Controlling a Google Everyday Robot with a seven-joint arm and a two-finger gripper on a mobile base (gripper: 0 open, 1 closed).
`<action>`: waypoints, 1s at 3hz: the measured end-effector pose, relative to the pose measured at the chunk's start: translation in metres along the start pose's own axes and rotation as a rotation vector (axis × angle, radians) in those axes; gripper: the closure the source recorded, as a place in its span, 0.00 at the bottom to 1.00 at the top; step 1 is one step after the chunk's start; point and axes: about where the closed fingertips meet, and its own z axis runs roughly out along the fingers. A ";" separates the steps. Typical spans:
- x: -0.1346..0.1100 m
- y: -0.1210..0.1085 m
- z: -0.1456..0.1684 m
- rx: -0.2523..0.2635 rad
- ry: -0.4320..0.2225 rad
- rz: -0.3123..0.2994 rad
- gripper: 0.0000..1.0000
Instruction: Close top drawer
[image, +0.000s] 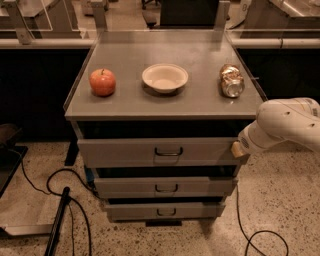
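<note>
The top drawer (125, 151) is a wide grey metal drawer with a small dark loop handle (168, 151) at its centre. It stands pulled out a little from the cabinet, with a dark gap above its front panel. My gripper (237, 149) is at the end of the white arm (285, 125), at the right end of the drawer's front panel. It touches or nearly touches that end.
On the cabinet top (200, 102) sit a red apple (102, 82), a white bowl (165, 78) and a crushed can (231, 80). Two lower grey drawers (130, 187) (130, 212) sit below. Black cables (65, 192) lie on the speckled floor at left and right.
</note>
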 end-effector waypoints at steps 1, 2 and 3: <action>-0.002 -0.004 -0.001 0.006 -0.007 0.001 1.00; 0.001 -0.004 -0.002 0.006 -0.007 0.001 1.00; 0.047 -0.001 -0.021 -0.042 0.058 0.045 1.00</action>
